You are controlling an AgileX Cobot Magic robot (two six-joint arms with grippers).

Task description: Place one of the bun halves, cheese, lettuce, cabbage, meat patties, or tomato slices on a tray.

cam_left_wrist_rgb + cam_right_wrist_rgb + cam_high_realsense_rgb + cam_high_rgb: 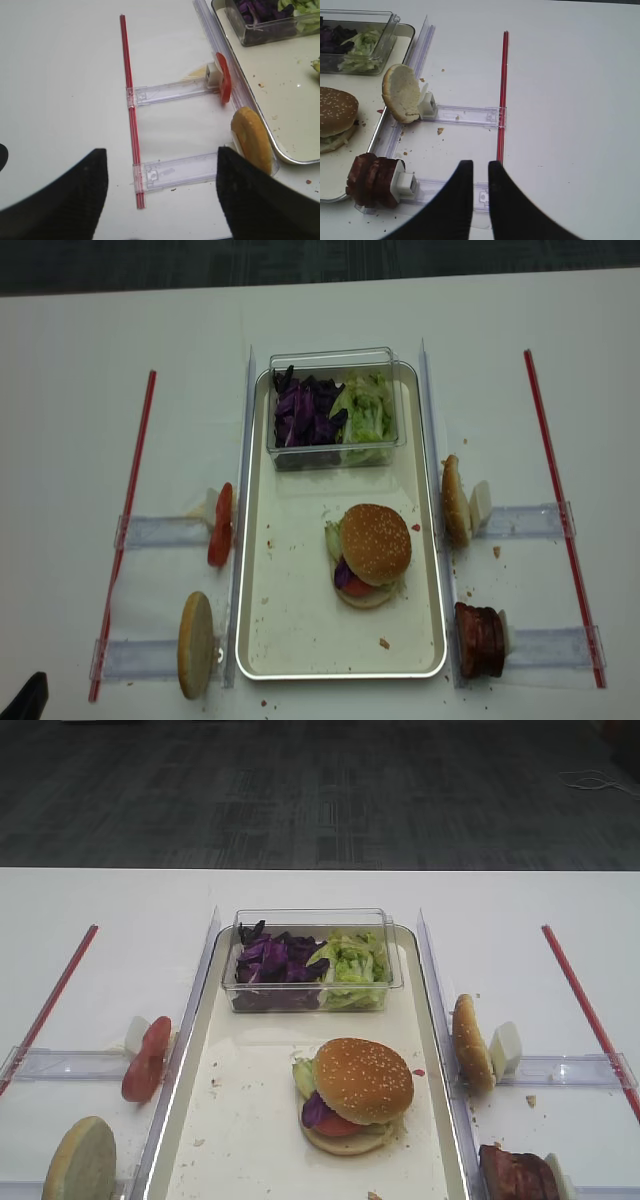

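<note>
On the cream tray (250,1120) stands a stacked burger, its sesame bun top (363,1078) over tomato, cabbage and lettuce. Loose purple cabbage (275,960) and green lettuce (352,960) fill a clear tub. A tomato slice (226,82) and a pale bun half (252,137) stand on edge in the left racks. Another bun half (402,92) and the meat patties (372,180) stand in the right racks. No cheese shows. My left gripper (160,150) hangs wide open and empty over the left table. My right gripper (479,164) is empty, fingers a narrow slit apart, right of the patties.
Clear plastic rails (465,115) with white pushers run outward from both long sides of the tray. A red rod (503,95) crosses their right ends and another (129,100) their left ends. Crumbs lie around the racks.
</note>
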